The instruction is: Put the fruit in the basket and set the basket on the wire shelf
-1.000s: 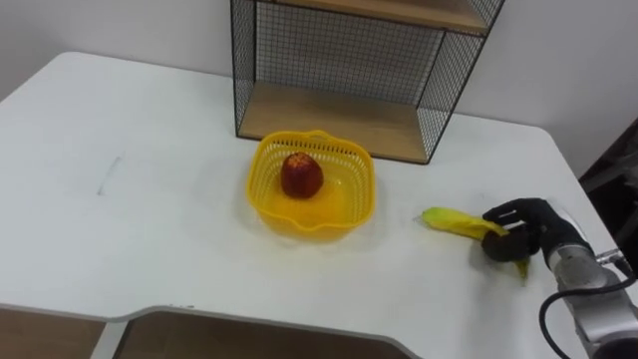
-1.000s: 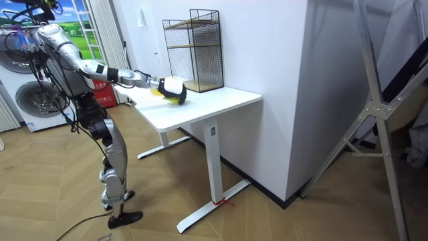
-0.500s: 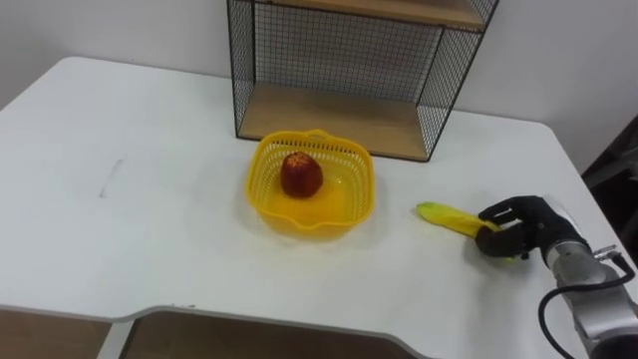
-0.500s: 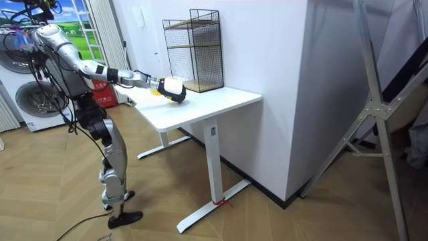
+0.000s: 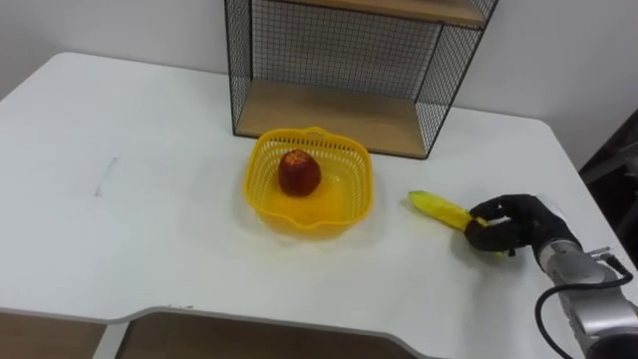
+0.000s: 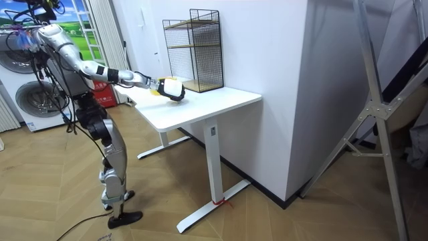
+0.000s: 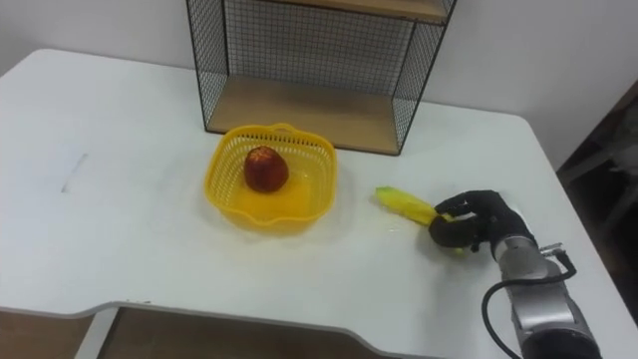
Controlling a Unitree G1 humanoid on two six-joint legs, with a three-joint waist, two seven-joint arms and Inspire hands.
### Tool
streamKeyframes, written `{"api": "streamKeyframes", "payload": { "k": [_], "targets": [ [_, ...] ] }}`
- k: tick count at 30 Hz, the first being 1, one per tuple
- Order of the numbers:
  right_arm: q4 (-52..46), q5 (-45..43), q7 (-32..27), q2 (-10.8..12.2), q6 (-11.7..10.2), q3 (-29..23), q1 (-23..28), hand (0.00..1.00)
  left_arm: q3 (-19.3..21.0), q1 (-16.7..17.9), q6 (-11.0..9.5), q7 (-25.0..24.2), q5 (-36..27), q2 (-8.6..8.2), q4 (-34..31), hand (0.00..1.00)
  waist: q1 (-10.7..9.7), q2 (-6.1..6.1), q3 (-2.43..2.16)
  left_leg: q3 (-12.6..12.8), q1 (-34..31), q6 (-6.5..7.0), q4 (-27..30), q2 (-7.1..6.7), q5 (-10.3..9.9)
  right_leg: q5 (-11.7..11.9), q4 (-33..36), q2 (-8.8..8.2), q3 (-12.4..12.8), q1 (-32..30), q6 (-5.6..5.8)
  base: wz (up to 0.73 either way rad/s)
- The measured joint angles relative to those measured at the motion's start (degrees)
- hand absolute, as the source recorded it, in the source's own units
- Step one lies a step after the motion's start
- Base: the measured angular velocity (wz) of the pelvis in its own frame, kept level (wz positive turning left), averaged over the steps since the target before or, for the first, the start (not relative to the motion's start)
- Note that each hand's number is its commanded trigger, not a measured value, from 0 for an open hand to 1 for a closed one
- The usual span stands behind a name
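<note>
One apple point(image 5: 298, 173) sits in the one basket point(image 5: 257, 189) on the table point(image 5: 150, 229), before the one wire shelf point(image 5: 329, 112). The right hand point(image 5: 510, 225) is curled round the one banana point(image 5: 437, 206), beside the basket.

no readable text, labels or numbers

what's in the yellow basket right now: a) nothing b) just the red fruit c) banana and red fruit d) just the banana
B: the red fruit sits alone in the yellow basket; the banana is outside it, gripped by the right hand.
</note>
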Motion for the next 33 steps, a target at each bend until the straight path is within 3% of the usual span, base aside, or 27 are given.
{"api": "streamKeyframes", "payload": {
  "k": [3, 10, 14, 18, 28, 33],
  "targets": [
    [-3.97, 9.27, -0.96, 1.12, -0.02, 0.03, 0.02, 1.00, -0.01, -0.20, -0.06, 0.01, 0.19, -0.18, 0.02, 0.00, -0.12, 0.50, 0.25, -0.08, -0.01, 0.00, 0.14, 0.03, 0.00, 0.00, -0.13, 0.05, 0.04, 0.00, 0.00, 0.00],
    [-11.63, 17.45, -1.99, 2.51, -0.06, 0.85, 1.06, 1.00, -0.05, 0.16, 0.29, 0.01, 0.26, -1.39, -0.02, 0.00, -0.21, 1.91, -0.19, -0.03, 0.00, 0.00, 0.32, 0.03, 0.00, 0.00, -0.12, 0.00, 0.00, 0.07, 0.01, 0.00],
    [-13.19, 17.62, -2.05, 3.99, -0.05, 1.09, 1.19, 1.00, -0.20, 0.46, 0.76, 0.00, 0.30, -1.80, -0.04, 0.00, -0.45, 2.45, -0.56, 0.00, 0.01, 0.00, 0.53, 0.07, 0.00, 0.00, 0.03, -0.06, 0.01, 0.14, 0.01, 0.00],
    [-13.65, 18.49, -2.04, 4.03, -0.06, 1.22, 1.18, 1.00, -0.35, 0.55, 0.73, 0.00, 0.29, -1.82, 0.01, 0.00, -0.32, 2.49, -0.61, 0.00, 0.29, 0.00, 0.33, 0.07, 0.00, 0.01, 0.04, -0.04, 0.04, 0.58, 0.01, 0.00],
    [-22.45, 18.86, -2.21, 4.00, -0.12, 2.62, 1.18, 1.00, -1.32, 0.73, 0.58, -0.01, 0.28, -2.27, 0.09, 0.00, -0.11, 2.18, -0.45, -0.08, 0.00, 0.02, 0.20, 0.06, 0.04, 0.03, -0.02, 0.01, 0.01, 0.25, -0.03, 0.00],
    [-27.00, 11.35, -1.77, 4.00, -0.30, 4.94, 1.17, 1.00, -1.39, -0.15, 0.46, -0.36, 0.30, -2.24, 0.06, 0.00, 0.10, 1.74, -0.09, -0.08, -0.25, 0.02, 0.17, 0.11, 0.03, 0.03, -0.03, 0.04, -0.12, -0.01, -0.03, 0.01]
  ]
}}
